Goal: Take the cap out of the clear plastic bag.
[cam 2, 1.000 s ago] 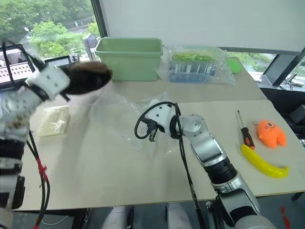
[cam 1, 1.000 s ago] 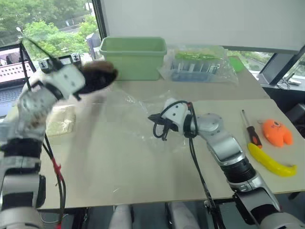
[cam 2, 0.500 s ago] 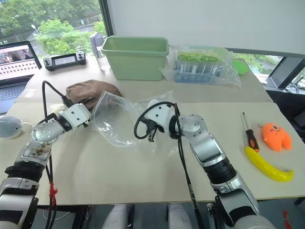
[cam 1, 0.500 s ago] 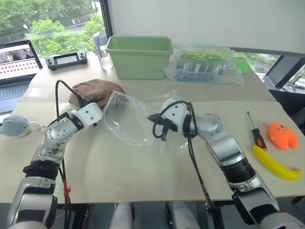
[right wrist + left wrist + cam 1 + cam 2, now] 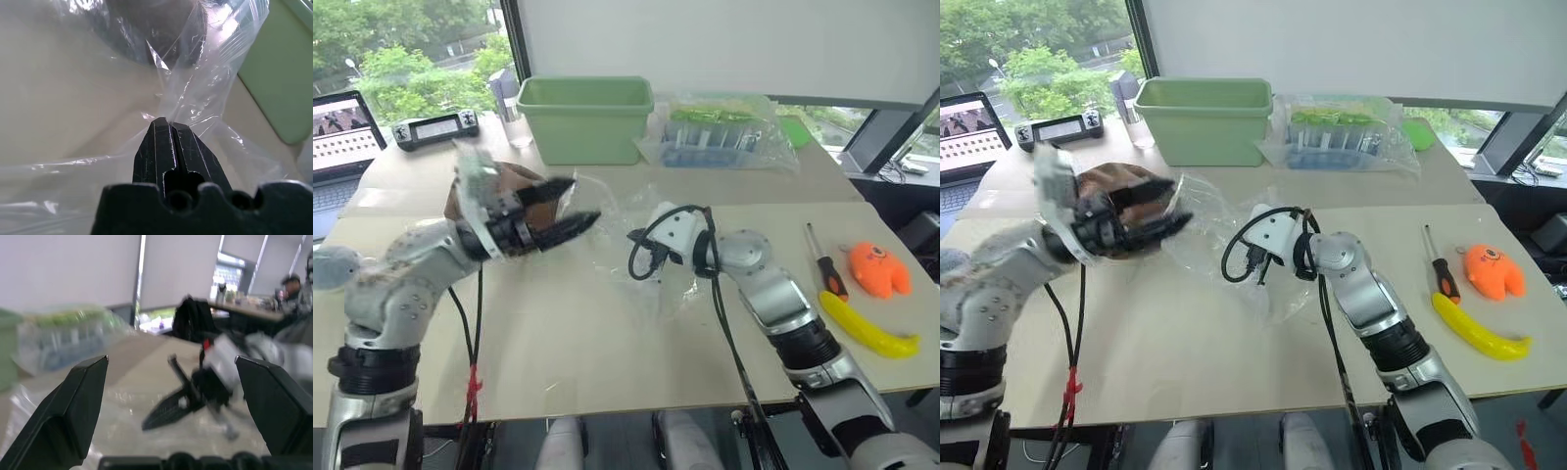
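Right tool [image 5: 168,128] pinched the clear plastic bag [image 5: 1224,235]; left tool [image 5: 563,206] spread wide, empty; cap [image 5: 1121,186] apparently on the surface [image 5: 607,352].

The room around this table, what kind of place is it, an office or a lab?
Probably an office used as a robot test space: a laptop stands beside large windows onto trees, and the left wrist view shows a person seated at a desk.
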{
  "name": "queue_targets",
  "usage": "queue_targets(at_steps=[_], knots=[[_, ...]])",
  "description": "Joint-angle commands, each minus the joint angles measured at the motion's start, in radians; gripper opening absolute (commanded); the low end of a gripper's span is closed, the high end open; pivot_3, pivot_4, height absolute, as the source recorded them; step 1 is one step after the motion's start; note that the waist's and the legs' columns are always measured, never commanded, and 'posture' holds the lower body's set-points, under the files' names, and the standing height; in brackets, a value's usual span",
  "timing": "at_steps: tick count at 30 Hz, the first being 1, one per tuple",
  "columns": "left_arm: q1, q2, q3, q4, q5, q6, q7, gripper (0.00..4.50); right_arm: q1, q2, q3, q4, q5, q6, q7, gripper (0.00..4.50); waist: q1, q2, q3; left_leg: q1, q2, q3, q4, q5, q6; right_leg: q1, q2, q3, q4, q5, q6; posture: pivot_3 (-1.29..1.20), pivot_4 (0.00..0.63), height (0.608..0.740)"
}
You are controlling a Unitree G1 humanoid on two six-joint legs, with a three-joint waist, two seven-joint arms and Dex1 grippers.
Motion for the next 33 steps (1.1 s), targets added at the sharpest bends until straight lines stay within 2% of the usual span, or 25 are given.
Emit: queue_targets(at_steps=[1, 5, 9, 12, 15, 17, 19, 22, 24, 30, 33], knots=[[-0.092, -0.015, 0.125, -0.001, -0.154, 0.033, 0.099, 4.47, -0.089, -0.043, 0.017, 0.121, -0.150, -0.137, -0.109, 0.00, 0.000, 0.000, 0.000, 0.001, 0.000, 0.000, 0.000, 0.000, 0.000, 0.002, 0.000, 0.000, -0.002, 0.000, 0.000, 0.00, 0.150, 0.740], [-0.147, -0.035, 0.187, 0.007, -0.245, 0.048, 0.180, 4.47, -0.203, -0.086, 0.047, 0.299, -0.307, -0.269, -0.260, 0.00, 0.001, 0.000, 0.000, 0.003, -0.001, 0.000, -0.001, 0.000, 0.000, 0.006, -0.001, 0.000, -0.005, 0.000, 0.001, 0.00, 0.150, 0.740], [-0.143, -0.040, 0.194, 0.000, -0.262, 0.048, 0.210, 4.47, -0.280, -0.102, 0.027, 0.440, -0.332, -0.364, -0.318, 0.00, 0.000, 0.000, 0.000, 0.003, -0.001, 0.000, -0.002, 0.000, 0.000, 0.006, -0.001, 0.000, -0.005, 0.000, 0.001, 0.00, 0.150, 0.740], [-0.139, -0.040, 0.184, -0.010, -0.253, 0.048, 0.215, 4.47, -0.259, -0.048, 0.011, 0.429, -0.247, -0.394, -0.249, 0.00, -0.002, 0.000, 0.000, 0.003, -0.001, 0.000, -0.003, 0.000, 0.000, 0.006, -0.001, 0.000, -0.006, 0.000, 0.001, 0.00, 0.150, 0.740], [-0.140, -0.024, 0.166, -0.016, -0.220, 0.050, 0.216, 4.47, -0.136, 0.033, 0.053, 0.268, -0.078, -0.357, -0.024, 0.00, -0.012, -0.001, 0.000, 0.005, -0.001, -0.001, -0.004, 0.000, 0.000, 0.007, 0.000, 0.000, -0.006, 0.000, 0.001, 0.00, 0.150, 0.740], [-0.127, 0.006, 0.129, -0.036, -0.146, 0.045, 0.197, 4.47, -0.068, 0.058, 0.083, 0.185, -0.034, -0.339, 0.061, 0.00, -0.015, -0.001, 0.000, 0.008, -0.001, -0.001, -0.007, 0.000, 0.000, 0.009, 0.000, 0.000, -0.006, -0.001, 0.000, 0.00, 0.150, 0.740], [-0.124, 0.011, 0.117, -0.062, -0.161, 0.063, 0.187, 4.47, -0.009, 0.103, 0.085, 0.106, 0.011, -0.254, 0.095, 0.00, -0.016, -0.001, 0.000, 0.007, -0.001, -0.001, -0.008, 0.000, 0.000, 0.008, 0.000, 0.000, -0.006, -0.001, 0.000, 0.00, 0.150, 0.740], [-0.132, 0.011, 0.113, -0.071, -0.170, 0.069, 0.181, 4.47, 0.043, 0.148, 0.060, 0.000, 0.095, 0.006, 0.145, 0.00, -0.015, -0.001, 0.000, 0.007, -0.001, -0.001, -0.006, 0.000, -0.001, 0.008, 0.000, 0.000, -0.005, -0.001, 0.000, 0.00, 0.150, 0.740], [-0.137, 0.008, 0.106, -0.073, -0.166, 0.073, 0.181, 4.47, 0.053, 0.161, 0.044, -0.028, 0.114, 0.080, 0.144, 0.00, -0.013, -0.001, 0.000, 0.008, -0.001, -0.001, -0.005, 0.000, -0.001, 0.008, 0.000, 0.000, -0.004, -0.001, 0.000, 0.00, 0.150, 0.740], [-0.139, -0.040, 0.040, -0.098, -0.118, 0.063, 0.211, 4.50, 0.043, 0.171, -0.011, -0.065, 0.148, 0.152, 0.119, 1.68, -0.004, -0.001, 0.000, 0.010, -0.001, -0.001, -0.005, 0.001, -0.002, 0.010, 0.000, 0.000, -0.004, -0.003, -0.004, 0.00, 0.150, 0.740], [-0.132, -0.091, 0.023, -0.101, -0.042, 0.004, 0.234, 4.50, 0.038, 0.223, -0.113, -0.122, 0.286, 0.277, 0.111, 2.85, 0.002, -0.001, 0.000, 0.008, -0.001, -0.001, -0.006, 0.001, -0.002, 0.008, 0.000, 0.000, -0.004, -0.001, -0.001, 0.00, 0.150, 0.740]])
